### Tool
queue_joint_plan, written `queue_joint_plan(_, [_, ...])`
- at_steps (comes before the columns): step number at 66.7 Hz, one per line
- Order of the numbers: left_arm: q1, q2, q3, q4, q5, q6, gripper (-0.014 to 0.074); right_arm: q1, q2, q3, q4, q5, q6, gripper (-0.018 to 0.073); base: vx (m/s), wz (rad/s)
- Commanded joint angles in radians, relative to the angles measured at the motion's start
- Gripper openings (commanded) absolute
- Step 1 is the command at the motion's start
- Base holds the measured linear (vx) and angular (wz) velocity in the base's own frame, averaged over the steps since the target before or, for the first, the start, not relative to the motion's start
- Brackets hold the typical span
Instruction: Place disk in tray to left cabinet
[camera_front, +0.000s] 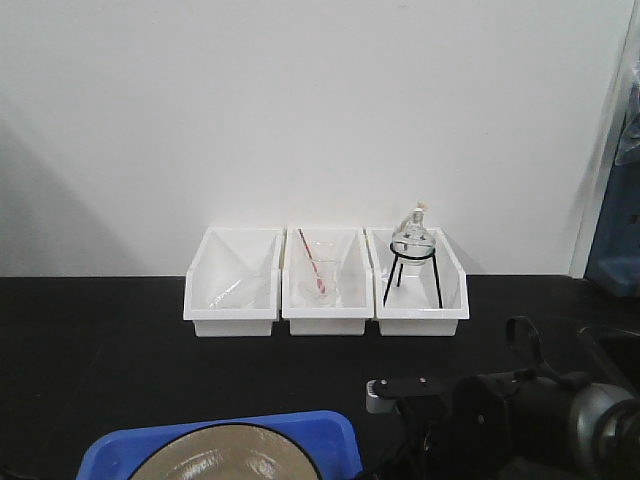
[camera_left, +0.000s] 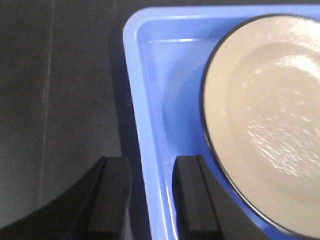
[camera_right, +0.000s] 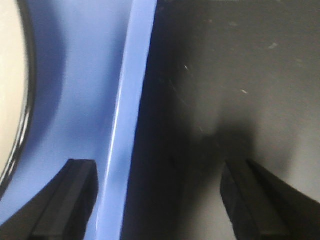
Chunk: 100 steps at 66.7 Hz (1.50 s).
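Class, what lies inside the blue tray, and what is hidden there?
The tan disk lies inside the blue tray, nearly filling it; a strip of bare blue floor shows beside it. The floor under the disk is covered.

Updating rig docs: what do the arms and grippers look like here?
Left gripper and right gripper: matte black, flat blocky fingers, no markings visible. Right arm: black housing, a grey metal cylinder, a looped black cable.

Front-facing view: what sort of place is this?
Likely a laboratory bench: a round glass flask on a black tripod stand sits in one white bin, more glassware lies in the next, all on a black worktop.
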Motion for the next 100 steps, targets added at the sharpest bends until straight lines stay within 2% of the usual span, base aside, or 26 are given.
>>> queue_joint_plan(1, [-0.004, 0.043, -0.058, -0.034, -0.052, 0.02, 0.0356, -0.006, -0.022, -0.04, 0.025, -0.066, -0.019, 0.0554, 0.0, 0.0])
queue_joint_plan(15, [-0.004, 0.158, -0.098, -0.109, -0.054, 0.098, 0.0356, -0.003, 0.049, -0.135, 0.095, -0.034, -0.052, 0.0505, 0.0, 0.0])
queue_joint_plan(31, [-0.004, 0.254, -0.098, -0.227, -0.083, 0.205, 0.0356, -0.003, 0.138, -0.25, 0.096, 0.034, -0.055, 0.0495, 0.0, 0.0])
queue_joint_plan(41, [-0.004, 0.305, -0.098, -0.28, -0.101, 0.245, 0.0356, -0.003, 0.18, -0.313, 0.096, 0.079, -0.055, 0.0495, 0.0, 0.0])
queue_joint_plan(58, [-0.004, 0.384, -0.098, -0.289, -0.103, 0.291, 0.0356, -0.003, 0.198, -0.337, 0.098, 0.11, -0.055, 0.0495, 0.0, 0.0])
queue_joint_plan(77, [-0.014, 0.461, -0.098, -0.339, -0.114, 0.335, 0.0356, -0.003, 0.23, -0.337, 0.136, 0.128, -0.056, 0.047, 0.0, 0.0])
queue_joint_plan(90, [-0.054, 0.492, -0.098, -0.367, -0.115, 0.348, 0.0342, -0.003, 0.233, -0.337, 0.15, 0.144, -0.058, 0.036, 0.0, 0.0])
queue_joint_plan(100, [-0.074, 0.496, -0.098, -0.393, -0.108, 0.348, 0.0254, -0.003, 0.233, -0.337, 0.165, 0.189, -0.048, 0.0174, 0.0, 0.0])
